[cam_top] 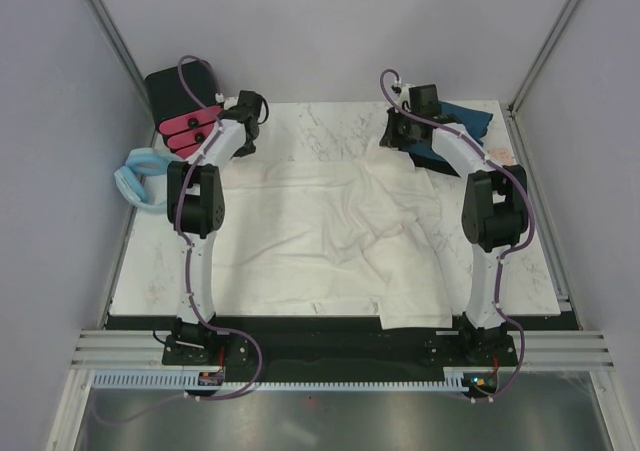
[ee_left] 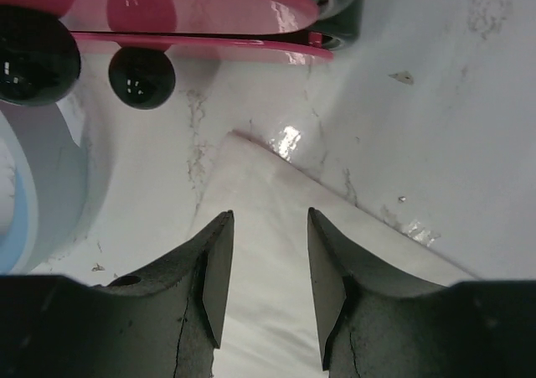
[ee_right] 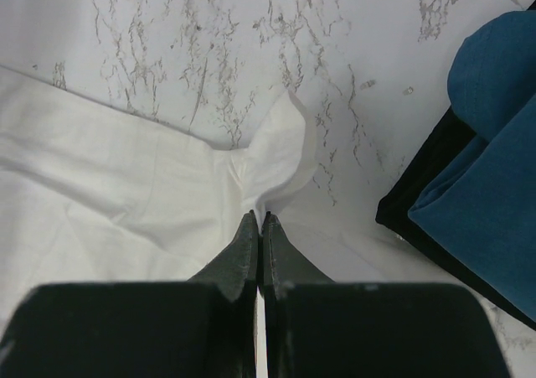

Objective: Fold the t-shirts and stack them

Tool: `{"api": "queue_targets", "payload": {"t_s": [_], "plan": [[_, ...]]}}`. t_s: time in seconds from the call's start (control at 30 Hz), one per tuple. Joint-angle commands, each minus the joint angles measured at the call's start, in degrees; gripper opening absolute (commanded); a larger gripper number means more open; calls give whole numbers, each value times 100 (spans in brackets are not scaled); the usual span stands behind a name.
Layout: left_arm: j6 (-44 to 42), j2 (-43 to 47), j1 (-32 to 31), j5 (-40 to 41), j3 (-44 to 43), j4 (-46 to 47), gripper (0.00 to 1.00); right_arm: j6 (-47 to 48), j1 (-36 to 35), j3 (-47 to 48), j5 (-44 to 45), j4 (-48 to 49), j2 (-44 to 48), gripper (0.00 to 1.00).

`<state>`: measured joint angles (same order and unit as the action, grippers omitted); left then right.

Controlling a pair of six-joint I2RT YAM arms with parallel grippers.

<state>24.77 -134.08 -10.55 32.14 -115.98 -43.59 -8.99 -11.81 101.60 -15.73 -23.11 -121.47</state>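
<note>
Top external, Q. Where did the two t-shirts lie, and why so?
A. The cream-white t-shirt (cam_top: 320, 236) lay spread across the middle of the worktop (cam_top: 330, 131), rumpled toward its right half, with one part reaching past the near edge. By that layout it was the shirt in hand, not yet folded. The dark teal t-shirt (cam_top: 468, 119) lay bunched at the far right corner, apart from the work and presumably waiting its turn.

Q. How did the right gripper stand?
A. The right gripper (ee_right: 260, 220) had its fingers closed flat together on a pinch of the cream-white t-shirt's far edge, and the cloth rose in a small peak at the tips. The grip probably served to lift that edge for a fold.

Q. And the left?
A. The left gripper (ee_left: 268, 227) hovered with its fingers parted, astride the shirt's far left corner, which lay flat between them; nothing was gripped. It was near the black box with pink drawers (ee_left: 184, 13) and the pale blue ring (ee_left: 33, 194) by the far left corner. The parted fingers suggested a matching pinch was to come, so that both far corners could travel toward the near edge together.
</note>
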Motion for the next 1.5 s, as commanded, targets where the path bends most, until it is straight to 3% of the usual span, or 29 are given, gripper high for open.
{"api": "queue_targets", "payload": {"t_s": [0.0, 0.23, 0.47, 1.03, 1.27, 1.47], "plan": [[168, 137, 70, 380, -91, -70, 48, -102, 65, -9, -264, 246, 361, 0], [238, -135, 132, 337, -248, -263, 48, -129, 74, -18, -361, 272, 396, 0], [660, -540, 333, -85, -627, -1081, 49, -190, 118, -27, -519, 342, 422, 0], [810, -523, 431, -191, -803, -1248, 48, -261, 171, -18, -598, 378, 396, 0], [599, 470, 351, -672, 373, -186, 48, -199, 179, -202, -361, 378, 686, 0], [432, 962, 211, -1060, 743, -79, 47, -164, 171, -553, -168, 343, 1143, 0]]}}
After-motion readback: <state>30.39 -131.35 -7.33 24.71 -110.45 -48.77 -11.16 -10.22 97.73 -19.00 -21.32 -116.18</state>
